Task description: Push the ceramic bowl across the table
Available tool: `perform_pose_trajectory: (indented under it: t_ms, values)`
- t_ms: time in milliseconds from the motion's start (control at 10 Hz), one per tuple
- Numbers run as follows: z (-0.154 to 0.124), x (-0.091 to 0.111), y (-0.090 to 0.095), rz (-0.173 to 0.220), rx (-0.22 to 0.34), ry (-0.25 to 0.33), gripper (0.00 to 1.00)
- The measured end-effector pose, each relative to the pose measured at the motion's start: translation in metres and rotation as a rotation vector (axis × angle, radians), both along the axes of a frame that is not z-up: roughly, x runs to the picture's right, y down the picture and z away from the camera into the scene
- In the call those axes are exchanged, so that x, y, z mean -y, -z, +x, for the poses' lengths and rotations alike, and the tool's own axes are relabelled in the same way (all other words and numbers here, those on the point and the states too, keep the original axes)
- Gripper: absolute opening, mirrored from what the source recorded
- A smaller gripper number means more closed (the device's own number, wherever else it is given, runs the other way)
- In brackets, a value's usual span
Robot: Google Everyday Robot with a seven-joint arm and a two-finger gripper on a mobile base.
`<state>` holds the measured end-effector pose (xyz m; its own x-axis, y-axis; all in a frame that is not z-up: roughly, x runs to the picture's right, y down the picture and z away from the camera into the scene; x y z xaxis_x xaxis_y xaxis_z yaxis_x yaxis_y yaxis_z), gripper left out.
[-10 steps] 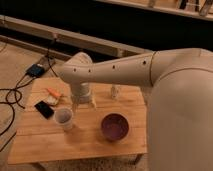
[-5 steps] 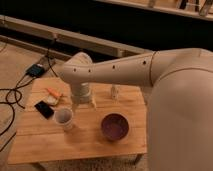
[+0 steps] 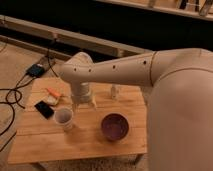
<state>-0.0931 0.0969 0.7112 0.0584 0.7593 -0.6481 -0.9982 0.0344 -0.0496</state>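
The ceramic bowl (image 3: pixel 115 126), dark purple and glossy inside, sits on the right front part of the light wooden table (image 3: pixel 45 142). My gripper (image 3: pixel 83 105) hangs from the white arm over the middle of the table, behind and left of the bowl and just right of the white cup (image 3: pixel 64 119). It is apart from the bowl.
A black phone (image 3: pixel 44 109) and an orange-and-white item (image 3: pixel 53 95) lie on the table's left side. A small white object (image 3: pixel 115 92) stands at the back. Cables and a dark box (image 3: pixel 36 70) lie on the floor to the left. My large white arm fills the right.
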Motion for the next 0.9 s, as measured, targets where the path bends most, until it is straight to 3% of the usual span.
perform_pose_trajectory:
  t_ms: [400, 900]
  values:
    - [0.025, 0.004, -0.032, 0.014, -0.006, 0.013, 0.65]
    - [0.023, -0.019, -0.064, -0.023, -0.003, 0.043, 0.65]
